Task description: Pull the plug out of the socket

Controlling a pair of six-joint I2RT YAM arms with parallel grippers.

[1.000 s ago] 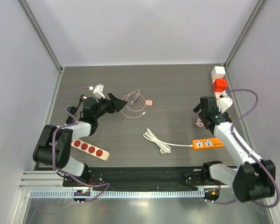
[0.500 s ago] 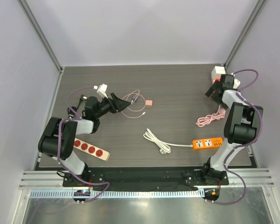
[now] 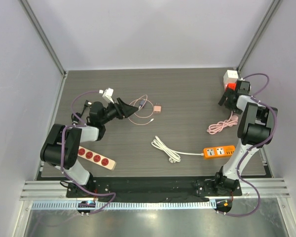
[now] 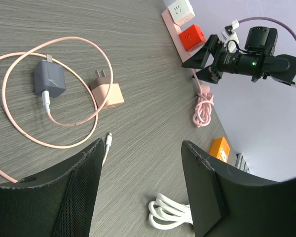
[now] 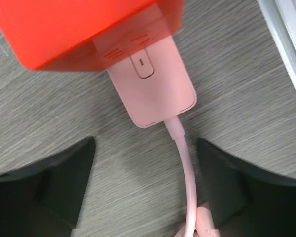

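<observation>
Top overhead, whole table (image 3: 187, 94); left wrist low, facing right hand (image 4: 197, 68); right wrist close, downward.

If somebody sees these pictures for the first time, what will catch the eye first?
The bright red cube at the far right corner of the table, sitting on a pink strip, strikes first, with the open right hand hovering at it. Then the orange power strip at the near right, and the looped pink cable left of centre, before the open left hand.
</observation>
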